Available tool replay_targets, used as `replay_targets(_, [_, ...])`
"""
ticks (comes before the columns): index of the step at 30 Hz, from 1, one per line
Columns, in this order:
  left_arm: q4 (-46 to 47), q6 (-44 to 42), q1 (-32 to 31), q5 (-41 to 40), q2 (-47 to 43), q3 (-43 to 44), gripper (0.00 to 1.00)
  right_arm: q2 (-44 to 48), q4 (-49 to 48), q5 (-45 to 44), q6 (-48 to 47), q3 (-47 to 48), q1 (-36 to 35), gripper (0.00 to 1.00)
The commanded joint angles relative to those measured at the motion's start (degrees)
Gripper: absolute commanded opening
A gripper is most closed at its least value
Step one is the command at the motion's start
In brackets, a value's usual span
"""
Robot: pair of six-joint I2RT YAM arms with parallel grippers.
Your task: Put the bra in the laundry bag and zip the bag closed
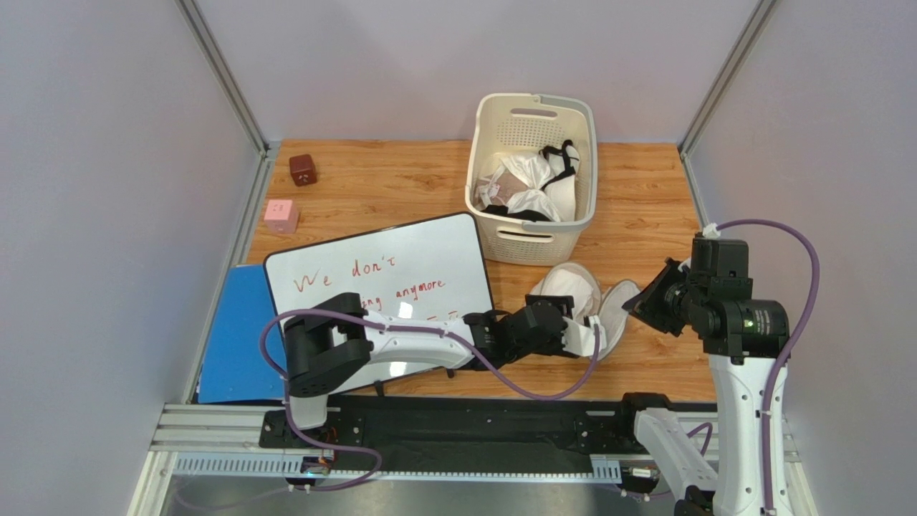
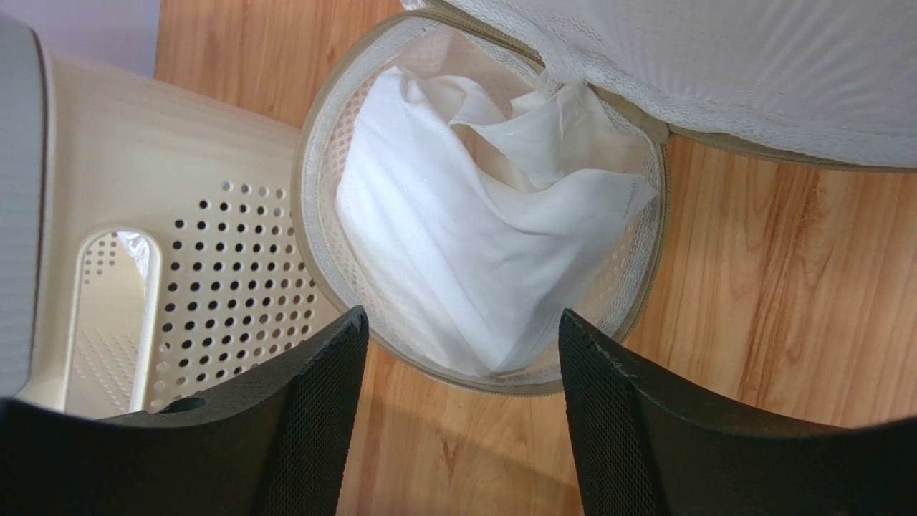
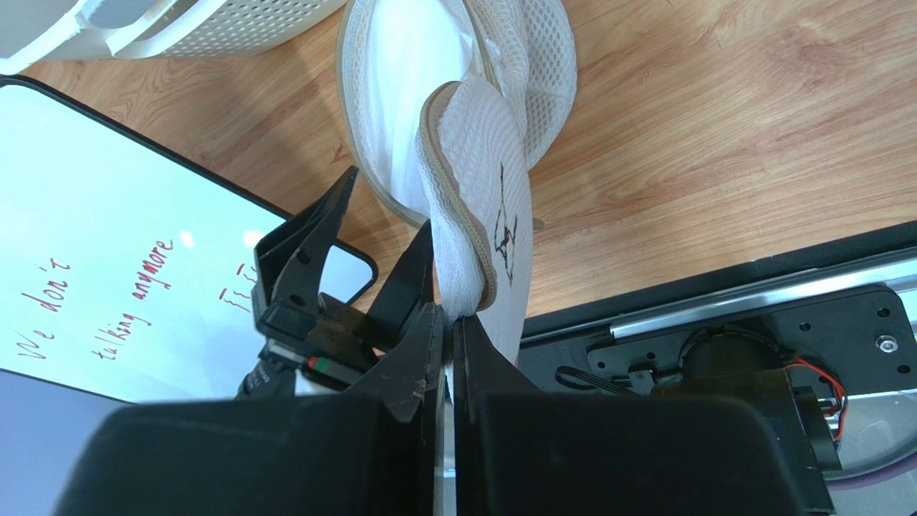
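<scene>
Right, far left, a blue mat (image 1: 237,333) lies along the table edge, with a pink cube (image 1: 281,215) and a brown cube (image 1: 302,169) up behind it. A whiteboard (image 1: 377,274) with red scrawl overlaps the mat's right side. Across the board's near corner reaches the left arm, low and flat. The left gripper (image 2: 461,320) is released: fingers spread wide, nothing between them, hanging just over the near rim of the bag (image 2: 323,140). Look in from the left wrist and there's the bra (image 2: 463,237), white and crumpled, sitting inside the lower mesh half, within the rim as far as shows. Behind the bag stands the basket (image 1: 527,242), close against it, with white clothes and black straps (image 1: 544,183) heaped inside. Now the bag's upper half (image 2: 753,65): it's flipped up and over to the right, mouth wide open, not zipped. Over on the right, the right gripper (image 3: 450,323) is clenched on that raised half, fingers pinched tight on the mesh by its edge band, holding it off the table.
</scene>
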State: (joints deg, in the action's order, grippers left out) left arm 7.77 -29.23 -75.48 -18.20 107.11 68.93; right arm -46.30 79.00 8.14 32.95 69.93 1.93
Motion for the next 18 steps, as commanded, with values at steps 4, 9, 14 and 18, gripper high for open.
replay_targets(4, [-5.66,2.07,0.42,6.59,-8.14,-2.3,0.72,-0.1,8.1,1.44,-0.25,2.14,-0.26,0.0])
replay_targets(9, [-9.78,4.35,0.6,12.47,-17.96,-5.91,0.68,-0.37,7.92,1.44,-0.34,1.96,-0.26,0.0])
replay_targets(14, [-11.9,21.29,4.72,17.84,-24.49,-3.64,0.38,-0.19,7.48,1.61,-0.43,2.14,-0.26,0.0])
replay_targets(18, [-18.3,37.82,8.07,25.12,-18.97,7.16,0.01,-0.19,6.96,1.44,-0.43,2.49,-0.26,0.0])
